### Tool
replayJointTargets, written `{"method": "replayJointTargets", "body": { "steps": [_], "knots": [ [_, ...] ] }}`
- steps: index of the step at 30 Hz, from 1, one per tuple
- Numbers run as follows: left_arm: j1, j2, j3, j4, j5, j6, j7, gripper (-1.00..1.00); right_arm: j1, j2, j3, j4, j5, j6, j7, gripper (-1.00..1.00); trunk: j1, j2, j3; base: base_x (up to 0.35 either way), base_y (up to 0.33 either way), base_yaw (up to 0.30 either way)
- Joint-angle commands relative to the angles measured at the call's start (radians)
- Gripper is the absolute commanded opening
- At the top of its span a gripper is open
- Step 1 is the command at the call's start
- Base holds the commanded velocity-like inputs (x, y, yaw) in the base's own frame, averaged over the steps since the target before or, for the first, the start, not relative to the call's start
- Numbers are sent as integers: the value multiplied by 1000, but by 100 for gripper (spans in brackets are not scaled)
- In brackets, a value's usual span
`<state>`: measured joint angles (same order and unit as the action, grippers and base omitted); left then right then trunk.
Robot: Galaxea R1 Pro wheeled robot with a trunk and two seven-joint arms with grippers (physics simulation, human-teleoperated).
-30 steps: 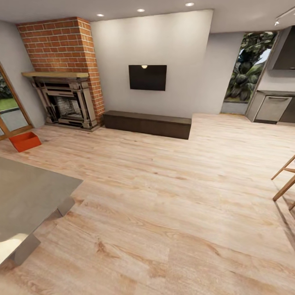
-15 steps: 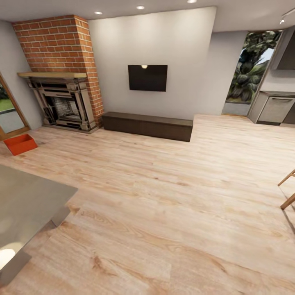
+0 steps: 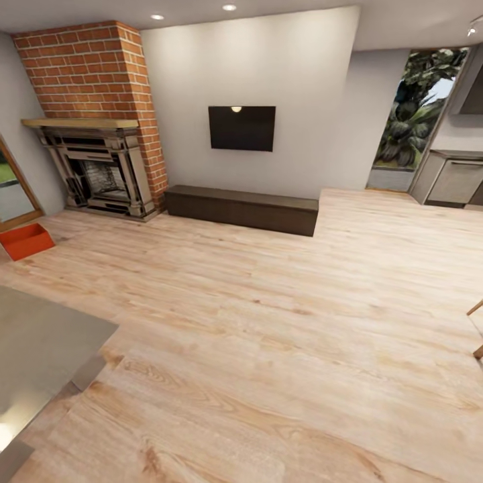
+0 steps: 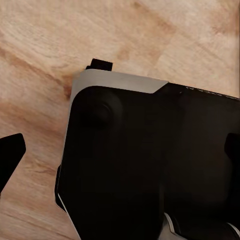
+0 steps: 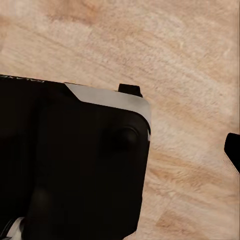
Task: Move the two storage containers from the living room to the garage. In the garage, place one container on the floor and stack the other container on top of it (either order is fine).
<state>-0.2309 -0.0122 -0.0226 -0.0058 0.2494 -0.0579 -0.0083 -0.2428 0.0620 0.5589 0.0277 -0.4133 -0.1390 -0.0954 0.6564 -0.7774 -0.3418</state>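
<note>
Both wrist cameras looked down past the robot's dark base at plank floor; only dark finger tips poked in at the edges, so I could not tell how either gripper stood. One red bin sat far left by the glass door, almost fully in the frame. Driving toward it risked clipping the grey table.

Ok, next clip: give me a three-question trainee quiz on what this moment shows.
1. True or false: the red-orange storage container sits on the wood-plank floor.
2. What hangs on the wall above the dark low bench? A) a mirror B) a black TV screen C) a shelf
3. Fill in: the fireplace stands under a red ____ chimney.

Key: 1 true; 2 B; 3 brick.
</note>
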Motion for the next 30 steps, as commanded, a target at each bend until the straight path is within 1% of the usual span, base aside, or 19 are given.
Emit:
{"method": "replayJointTargets", "body": {
  "steps": [1, 30],
  "knots": [
    [-1, 0, -2, 1, 7, -4, -1, 100, -1, 1, 9, 3, -9, -5, -1, 100, 1, -1, -1, 322, 0, 0],
    [-1, 0, -2, 1, 8, -2, -1, 100, -1, 1, 9, 3, -9, -5, -1, 100, 1, -1, -1, 322, 0, 0]
  ]
}}
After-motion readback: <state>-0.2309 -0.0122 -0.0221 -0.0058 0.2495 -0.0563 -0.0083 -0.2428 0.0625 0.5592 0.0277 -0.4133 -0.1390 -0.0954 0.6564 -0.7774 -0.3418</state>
